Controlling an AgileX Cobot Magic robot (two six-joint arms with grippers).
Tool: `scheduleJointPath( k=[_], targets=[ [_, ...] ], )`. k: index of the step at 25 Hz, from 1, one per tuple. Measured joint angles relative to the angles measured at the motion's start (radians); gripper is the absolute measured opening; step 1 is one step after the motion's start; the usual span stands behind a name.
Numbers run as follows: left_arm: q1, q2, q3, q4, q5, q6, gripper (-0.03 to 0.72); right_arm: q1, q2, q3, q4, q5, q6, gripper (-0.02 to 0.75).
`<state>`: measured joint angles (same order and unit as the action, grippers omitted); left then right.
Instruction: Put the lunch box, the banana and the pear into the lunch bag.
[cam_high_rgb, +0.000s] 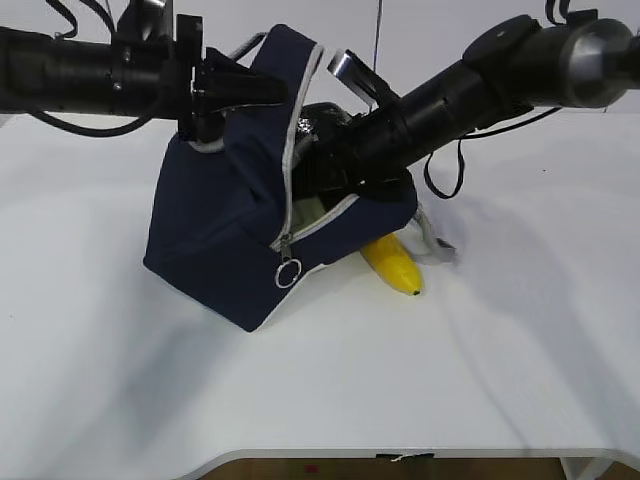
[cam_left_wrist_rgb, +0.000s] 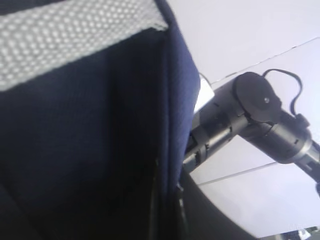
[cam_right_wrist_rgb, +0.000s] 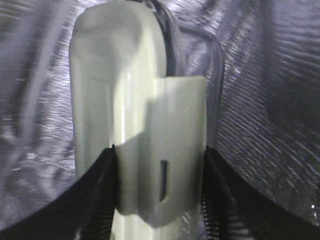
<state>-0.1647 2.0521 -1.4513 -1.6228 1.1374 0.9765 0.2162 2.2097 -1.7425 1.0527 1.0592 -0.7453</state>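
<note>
Lunch box (cam_right_wrist_rgb: 145, 130) looks pale green, apparently clipped.

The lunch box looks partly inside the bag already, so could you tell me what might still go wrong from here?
1. The right gripper holds the lunch box on edge against the foil lining; releasing now might leave it tilted.
2. The lunch bag is tipped, held up by the left gripper; a slip could close the opening on the right arm.
3. The banana lies against the bag's base and could get pushed.

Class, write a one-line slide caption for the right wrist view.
Right gripper holds the pale green-lidded lunch box inside the silver foil lining.
</note>
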Motion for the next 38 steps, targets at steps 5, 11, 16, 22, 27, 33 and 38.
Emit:
scheduleJointPath(
  k=[5,11,16,22,27,33,38],
  targets=[
    [0.000,0.013,0.000,-0.027,0.017,0.034,0.000,0.000,0.021,-0.002,-0.004,-0.017,0.000,0.348],
    [0.003,0.013,0.000,-0.031,0.017,0.051,0.000,0.000,0.056,-0.002,-0.001,-0.023,-0.002,0.348],
    [0.017,0.013,0.000,-0.032,0.024,0.053,0.000,0.000,0.060,-0.002,0.003,-0.027,-0.002,0.349],
    [0.021,0.013,0.000,-0.034,0.025,0.057,0.000,0.001,0.062,-0.002,0.007,-0.027,-0.002,0.367],
    [0.021,0.013,0.000,-0.034,0.025,0.057,0.000,0.001,0.062,-0.002,0.007,-0.027,-0.002,0.379],
    [0.021,0.013,0.000,-0.034,0.025,0.059,0.000,0.001,0.062,-0.002,0.007,-0.025,-0.002,0.403],
    [0.021,0.013,0.000,-0.030,0.025,0.061,0.000,0.001,0.062,-0.004,0.023,-0.015,-0.002,0.442]
  ],
)
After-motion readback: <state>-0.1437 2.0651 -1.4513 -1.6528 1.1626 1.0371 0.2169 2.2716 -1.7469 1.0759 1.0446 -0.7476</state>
